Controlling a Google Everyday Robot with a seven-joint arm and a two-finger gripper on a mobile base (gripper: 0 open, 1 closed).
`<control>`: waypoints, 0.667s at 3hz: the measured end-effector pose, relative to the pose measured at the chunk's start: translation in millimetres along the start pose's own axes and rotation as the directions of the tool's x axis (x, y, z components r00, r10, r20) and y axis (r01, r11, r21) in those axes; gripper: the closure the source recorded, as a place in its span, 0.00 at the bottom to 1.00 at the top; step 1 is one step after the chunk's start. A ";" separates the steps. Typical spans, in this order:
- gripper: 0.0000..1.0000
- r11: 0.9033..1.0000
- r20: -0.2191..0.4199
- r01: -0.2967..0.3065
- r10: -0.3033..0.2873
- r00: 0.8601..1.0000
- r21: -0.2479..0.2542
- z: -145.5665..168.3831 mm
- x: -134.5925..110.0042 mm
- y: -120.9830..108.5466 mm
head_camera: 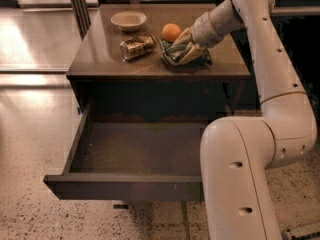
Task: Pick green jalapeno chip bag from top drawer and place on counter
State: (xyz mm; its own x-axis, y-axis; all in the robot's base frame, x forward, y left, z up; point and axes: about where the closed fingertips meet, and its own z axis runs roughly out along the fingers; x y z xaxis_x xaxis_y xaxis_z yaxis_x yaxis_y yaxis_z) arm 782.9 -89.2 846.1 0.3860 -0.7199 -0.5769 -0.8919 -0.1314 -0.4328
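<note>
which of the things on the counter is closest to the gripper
The green jalapeno chip bag: the gripper is right over it. The orange sits just behind, the crushed can beside it, the bowl farthest.
</note>
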 end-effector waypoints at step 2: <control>0.64 1.000 -0.002 0.000 0.000 1.000 0.001 0.4 0.1 -0.6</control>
State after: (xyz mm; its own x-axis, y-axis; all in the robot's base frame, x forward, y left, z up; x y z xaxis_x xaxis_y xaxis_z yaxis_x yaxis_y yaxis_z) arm 783.6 -88.9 846.0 0.3860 -0.7211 -0.5754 -0.8914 -0.1308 -0.4340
